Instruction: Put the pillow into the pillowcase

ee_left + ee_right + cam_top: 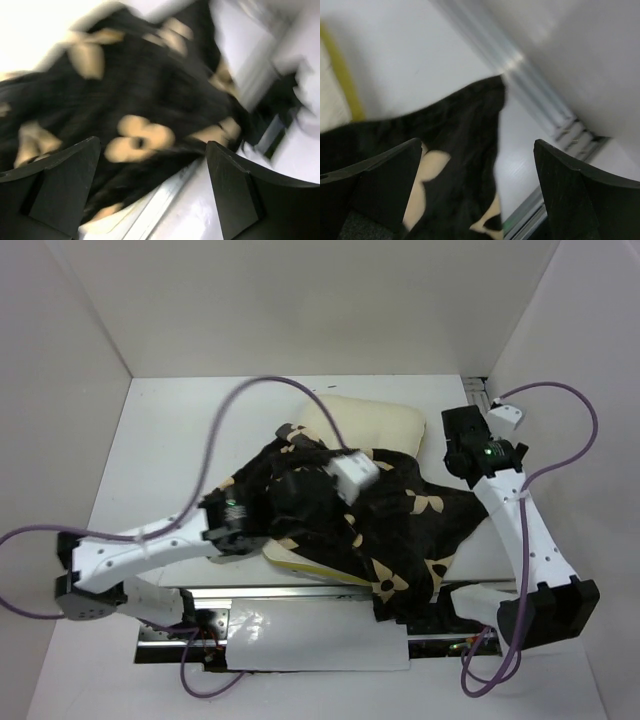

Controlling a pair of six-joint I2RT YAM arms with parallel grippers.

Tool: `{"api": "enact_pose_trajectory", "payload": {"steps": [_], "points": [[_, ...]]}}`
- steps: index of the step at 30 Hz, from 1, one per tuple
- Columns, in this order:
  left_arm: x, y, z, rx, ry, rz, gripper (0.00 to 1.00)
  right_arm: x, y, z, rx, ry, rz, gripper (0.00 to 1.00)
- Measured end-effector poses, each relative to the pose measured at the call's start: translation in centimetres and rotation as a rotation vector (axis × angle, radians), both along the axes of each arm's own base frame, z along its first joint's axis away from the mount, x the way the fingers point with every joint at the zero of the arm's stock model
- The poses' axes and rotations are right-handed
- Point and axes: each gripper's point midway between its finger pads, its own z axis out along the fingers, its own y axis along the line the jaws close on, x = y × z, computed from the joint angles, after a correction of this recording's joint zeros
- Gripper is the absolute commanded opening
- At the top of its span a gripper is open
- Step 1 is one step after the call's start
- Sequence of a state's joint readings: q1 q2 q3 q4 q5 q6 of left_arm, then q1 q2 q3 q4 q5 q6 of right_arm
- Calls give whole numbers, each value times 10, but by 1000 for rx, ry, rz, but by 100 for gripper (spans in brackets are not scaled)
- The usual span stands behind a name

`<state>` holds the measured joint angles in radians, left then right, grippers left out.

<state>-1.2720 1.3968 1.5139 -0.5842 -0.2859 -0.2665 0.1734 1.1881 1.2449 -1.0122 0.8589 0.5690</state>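
Top external view: the dark flower-printed pillowcase (390, 515) lies rumpled over the cream pillow (375, 420) in the middle of the table (170, 440), a pillow corner poking out at the far side. The left end effector (152, 147) hangs over the fabric, jaws wide apart and empty; the right end effector (477, 145), by the case's right edge, is likewise spread, holding nothing. Both pieces look light, soft and floppy; the plush will likely bunch, so the hem at its mouth seems the best hold

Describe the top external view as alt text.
The dark flowered pillowcase lies crumpled over most of the cream pillow, whose far end sticks out. The left gripper is over the fabric; right gripper is off its right side.
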Motion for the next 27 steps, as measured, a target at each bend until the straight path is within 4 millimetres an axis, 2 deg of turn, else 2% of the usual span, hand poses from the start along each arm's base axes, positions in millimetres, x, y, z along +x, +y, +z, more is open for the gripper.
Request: {"api": "enact_pose_trajectory", "payload": {"steps": [2,3,5,6,7,8,10,11,13,15,16,18,19,21,23,25,27], "points": [[37,42,29,-80,-13,172,100,6,16,-16,81,18,92,100],[65,69,41,-126,-8,284,100,9,27,-26,126,26,150,100],[128,138,49,-185,-5,578,100,12,54,-47,239,47,291,100],[157,175,44,-196,17,735,100,14,68,-57,292,51,361,100],[182,208,29,-173,54,877,100,14,84,-68,350,62,434,100],[197,229,15,-149,100,968,100,12,97,-79,396,86,496,100],[225,253,-16,-95,212,1100,96,10,119,-97,467,138,588,100],[242,265,-42,-49,282,1167,93,11,129,-104,494,162,626,100],[270,284,-108,46,433,1265,86,17,146,-111,518,182,699,100],[272,307,-180,157,598,1347,84,24,158,-110,517,172,766,100],[263,317,-215,217,688,1371,82,28,165,-106,507,157,810,100],[232,334,-267,305,855,1411,81,41,181,-90,483,114,918,99],[217,334,-280,301,935,1421,81,48,192,-80,465,89,983,99],[203,340,-279,281,959,1441,81,66,221,-61,431,48,1134,99],[180,337,-282,270,989,1453,81,81,256,-46,389,31,1286,99],[158,336,-282,257,1012,1469,81,99,302,-41,326,47,1436,99],[138,335,-284,237,1044,1485,78,117,353,-47,252,70,1570,99]]}}
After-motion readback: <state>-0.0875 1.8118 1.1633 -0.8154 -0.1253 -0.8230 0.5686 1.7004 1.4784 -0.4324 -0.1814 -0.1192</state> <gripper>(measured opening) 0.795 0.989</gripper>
